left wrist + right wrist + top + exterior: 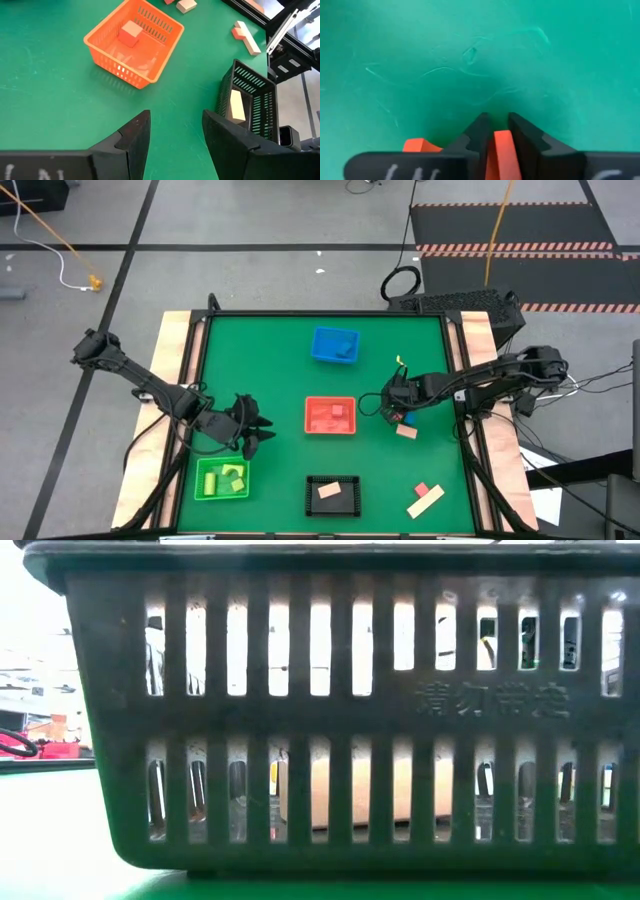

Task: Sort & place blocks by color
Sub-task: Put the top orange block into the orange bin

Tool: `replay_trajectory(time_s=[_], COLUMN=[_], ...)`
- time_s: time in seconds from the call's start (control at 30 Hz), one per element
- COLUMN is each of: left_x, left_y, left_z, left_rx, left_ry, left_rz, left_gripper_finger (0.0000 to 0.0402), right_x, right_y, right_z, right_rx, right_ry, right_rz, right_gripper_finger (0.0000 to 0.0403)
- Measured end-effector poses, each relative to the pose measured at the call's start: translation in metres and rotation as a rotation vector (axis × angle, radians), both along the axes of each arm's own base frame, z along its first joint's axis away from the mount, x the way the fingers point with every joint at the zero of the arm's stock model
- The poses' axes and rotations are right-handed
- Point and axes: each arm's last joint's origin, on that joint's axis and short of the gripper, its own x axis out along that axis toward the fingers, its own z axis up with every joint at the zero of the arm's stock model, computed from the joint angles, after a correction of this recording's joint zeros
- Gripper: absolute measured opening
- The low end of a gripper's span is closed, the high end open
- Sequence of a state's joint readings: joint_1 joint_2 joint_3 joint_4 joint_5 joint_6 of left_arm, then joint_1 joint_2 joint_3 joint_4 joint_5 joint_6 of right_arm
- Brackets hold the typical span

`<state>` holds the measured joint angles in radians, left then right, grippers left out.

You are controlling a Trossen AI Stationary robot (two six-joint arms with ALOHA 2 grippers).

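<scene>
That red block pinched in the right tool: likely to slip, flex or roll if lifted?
The red block sits between the right tool's fingers, held on flat faces, so it probably won't roll. It looks like rigid wood, unlikely to flex. The pinch looks narrow, so it might pivot or slip. Probably light for its size.

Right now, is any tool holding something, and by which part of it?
The right tool is shut on a red block, pinching its narrow part between the fingers. The left tool holds nothing.
</scene>
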<state>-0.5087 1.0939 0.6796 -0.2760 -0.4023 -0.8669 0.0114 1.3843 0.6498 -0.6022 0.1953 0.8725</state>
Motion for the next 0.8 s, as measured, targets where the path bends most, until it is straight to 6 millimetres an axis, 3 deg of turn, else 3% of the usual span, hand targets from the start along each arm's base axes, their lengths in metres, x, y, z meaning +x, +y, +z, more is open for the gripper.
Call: replay_trajectory(time_s=[0.3,0.57,0.8], left_x=[0.0,0.0,0.0], left_y=[0.0,0.0,0.0], left_z=[0.0,0.0,0.0], left_rx=[-0.002,0.003,0.002], left_ry=[-0.004,-0.008,-0.008], left_rz=[0.002,0.009,0.008], left_gripper_finger=[0.0179,0.0179,0.0179], right_x=[-0.004,-0.006,-0.008], right_y=[-0.008,-0.009,-0.004], right_z=[0.016,0.02,0.02], right_rx=[-0.024,-0.025,-0.022], right_ry=[-0.081,-0.102,-0.081], right_rz=[0.005,0.003,0.023], right_gripper_finger=[0.0092,0.0087,0.0149])
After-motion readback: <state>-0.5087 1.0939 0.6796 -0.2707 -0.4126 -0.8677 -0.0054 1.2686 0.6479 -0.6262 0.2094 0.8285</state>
